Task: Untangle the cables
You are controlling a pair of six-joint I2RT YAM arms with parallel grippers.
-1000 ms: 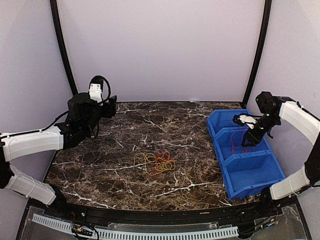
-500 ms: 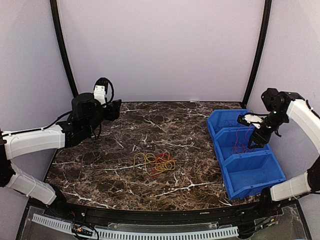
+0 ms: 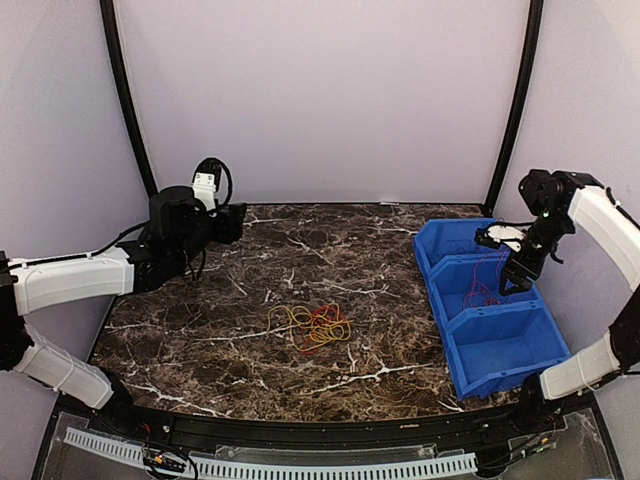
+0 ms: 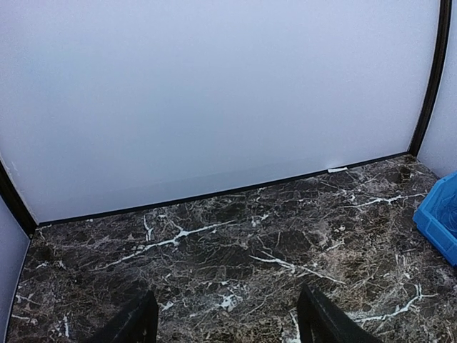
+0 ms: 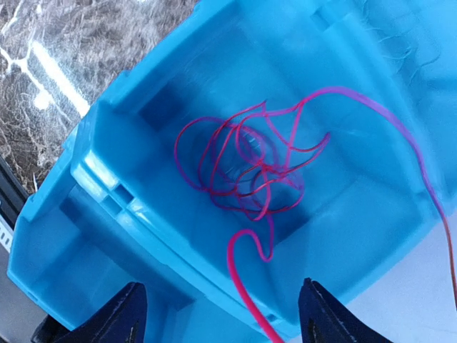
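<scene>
Your right gripper (image 5: 223,311) hangs over the middle blue bin (image 3: 470,300), jaws wide, clamped on nothing. The red cable (image 5: 246,168) lies coiled on that bin's floor, but one strand climbs up between your fingers. Pull away carelessly and, I judge, it snags and drags the coil out over the bin's wall. The yellow, orange and red tangle (image 3: 310,325) sits on the table (image 3: 400,250), well left of the bin. Your left gripper (image 4: 228,318), farther left, is also spread wide and empty.
</scene>
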